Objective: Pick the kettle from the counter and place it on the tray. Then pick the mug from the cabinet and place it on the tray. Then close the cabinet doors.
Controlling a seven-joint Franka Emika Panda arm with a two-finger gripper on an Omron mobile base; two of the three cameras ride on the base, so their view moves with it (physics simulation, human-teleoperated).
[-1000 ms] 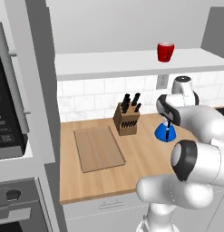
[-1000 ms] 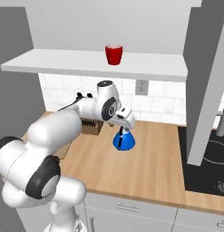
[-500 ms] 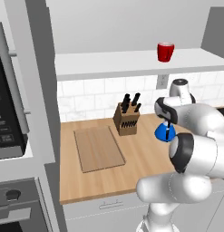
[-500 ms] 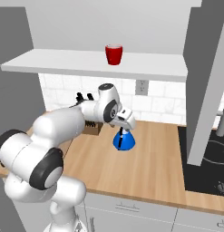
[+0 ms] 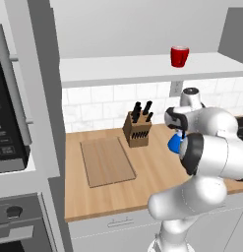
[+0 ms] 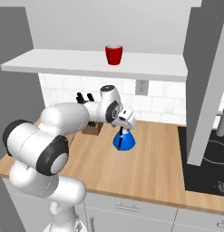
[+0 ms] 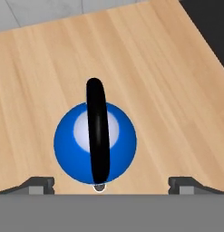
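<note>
The blue kettle (image 7: 95, 142) stands upright on the wood counter (image 7: 154, 68), its black handle arching over the top. My gripper (image 7: 111, 183) hangs open right above it, one fingertip on each side of the handle and neither touching. From the side, the gripper (image 6: 123, 130) sits just over the kettle (image 6: 124, 141). My forearm partly hides the kettle (image 5: 174, 142). The wooden tray (image 5: 107, 160) lies flat on the counter to the left. The red mug (image 5: 179, 56) stands on the white cabinet shelf (image 5: 118, 69) above. A grey cabinet door (image 6: 206, 90) hangs open.
A wooden knife block (image 5: 138, 130) stands between the tray and the kettle, near the tiled wall. The black stove top (image 6: 208, 163) borders the counter on the right. The oven-and-microwave column (image 5: 10, 128) closes the left side.
The arm has moved forward, away from the cameras, and the hand has sunk a little over the kettle. The kettle, the mug and the tray have not moved.
</note>
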